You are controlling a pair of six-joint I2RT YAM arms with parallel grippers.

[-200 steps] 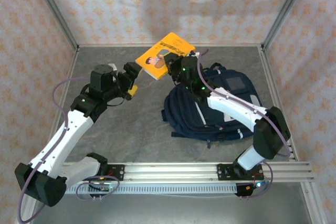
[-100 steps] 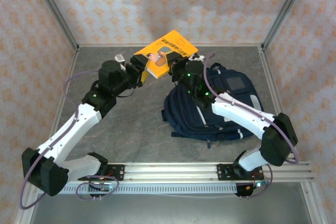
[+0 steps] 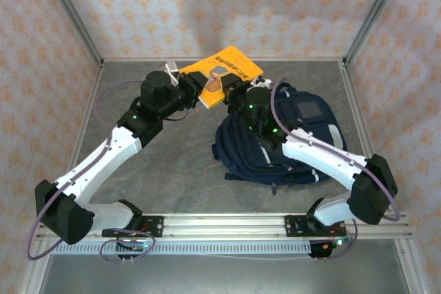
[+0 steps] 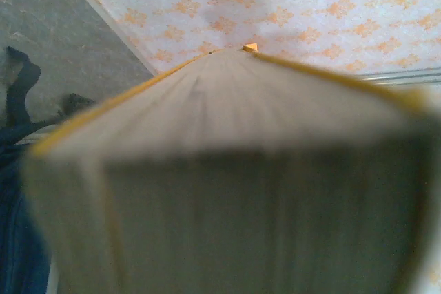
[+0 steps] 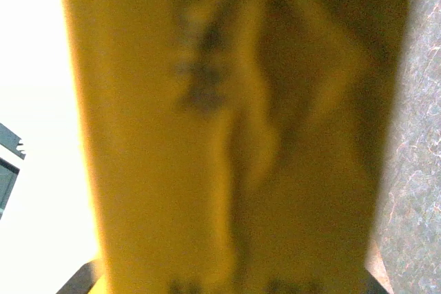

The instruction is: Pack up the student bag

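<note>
Top view: over the last second the left arm swung in. The left gripper (image 3: 198,87) now pinches the left edge of the yellow book (image 3: 226,68), which is held aloft. The right gripper (image 3: 231,92) pinches its near edge. The student bag (image 3: 303,125) lies on the table (image 3: 172,163) under the right arm.
Left wrist: page edges (image 4: 227,170) close and blurred.
Right wrist: cover (image 5: 227,135) blurred.
Judgement: handover; left grip should be firm before the right lets go

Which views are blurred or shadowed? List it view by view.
Top external: sharp, with soft shadows on the back wall. Left wrist: the page edge of the yellow book is out of focus, the wall behind it sharper. Right wrist: its cover is blurred, with blown-out white at the left.
</note>
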